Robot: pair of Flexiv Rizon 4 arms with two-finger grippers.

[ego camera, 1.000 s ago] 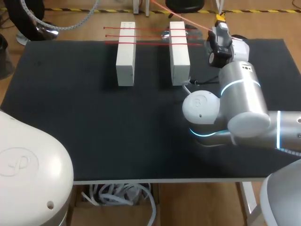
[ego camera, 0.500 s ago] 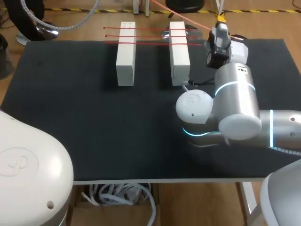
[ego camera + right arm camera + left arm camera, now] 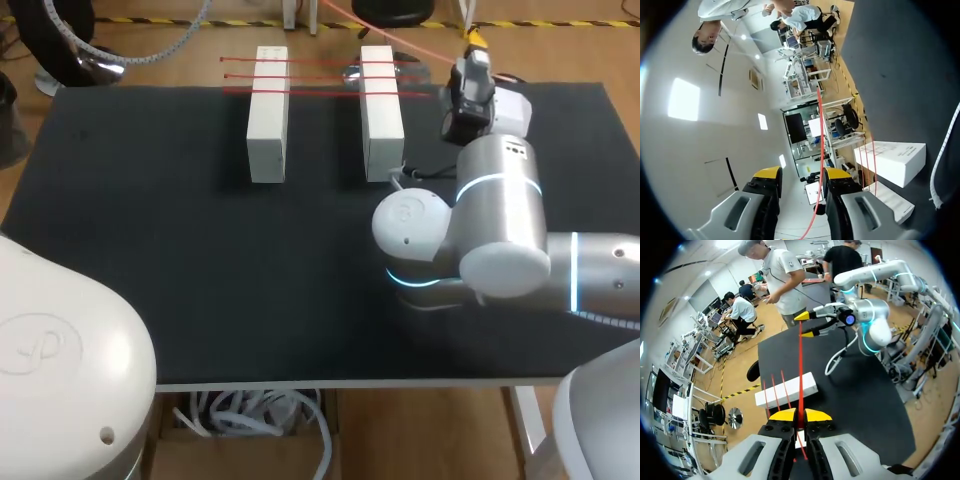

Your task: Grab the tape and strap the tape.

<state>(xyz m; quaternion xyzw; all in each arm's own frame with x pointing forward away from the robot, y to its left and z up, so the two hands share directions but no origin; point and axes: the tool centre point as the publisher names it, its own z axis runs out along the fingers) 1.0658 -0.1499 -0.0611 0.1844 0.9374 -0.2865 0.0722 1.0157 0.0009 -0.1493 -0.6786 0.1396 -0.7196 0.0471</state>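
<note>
Between blocks (image 3: 267,112): lane open at near end; tape (image 3: 320,76) crosses the far end.
Right of blocks: right arm (image 3: 495,230) fills it.

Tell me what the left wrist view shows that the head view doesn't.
Only the left wrist view: the left gripper, shut on the tape. Only the head view: both blocks whole, three strapped tapes across them, and the table at its near edge. Both: the right arm, and the tape running to the right gripper.
</note>
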